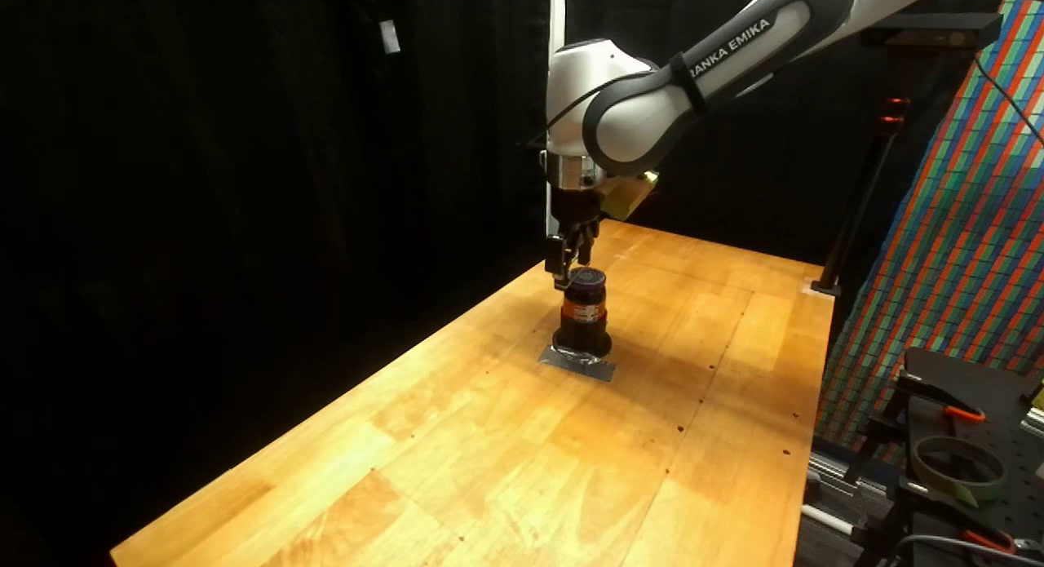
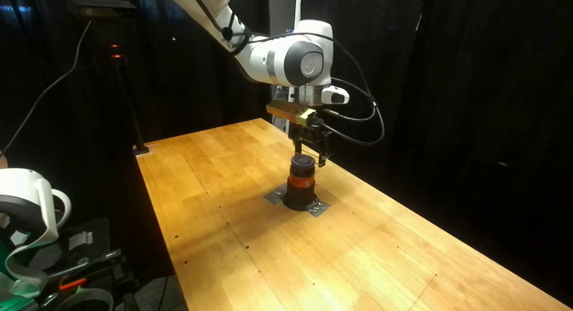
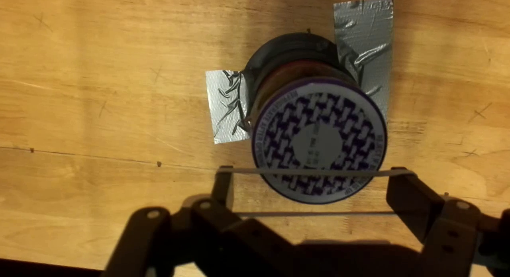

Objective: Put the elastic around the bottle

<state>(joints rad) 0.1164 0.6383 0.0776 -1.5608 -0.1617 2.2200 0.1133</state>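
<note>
Gripper (image 3: 313,188) spread wide; elastic (image 3: 318,172) taut around its fingertips (image 3: 223,187); contact with bottle (image 3: 318,137) unclear

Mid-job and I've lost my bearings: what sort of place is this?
Probably a robotics lab: a Franka arm over a wooden table, what look like black curtains behind, and tape stuck down beside the bottle.

Brightly lit, gleaming, there's the wooden counter (image 1: 457,469), black curtains (image 1: 326,183) looming beside and behind it. Two red lights (image 1: 891,119) glow on a dark pole (image 1: 860,193) at the counter's far corner, and off the counter's long side, a multicoloured checked sheet (image 1: 954,257) hangs beyond a black shelf (image 1: 938,369)!
</note>
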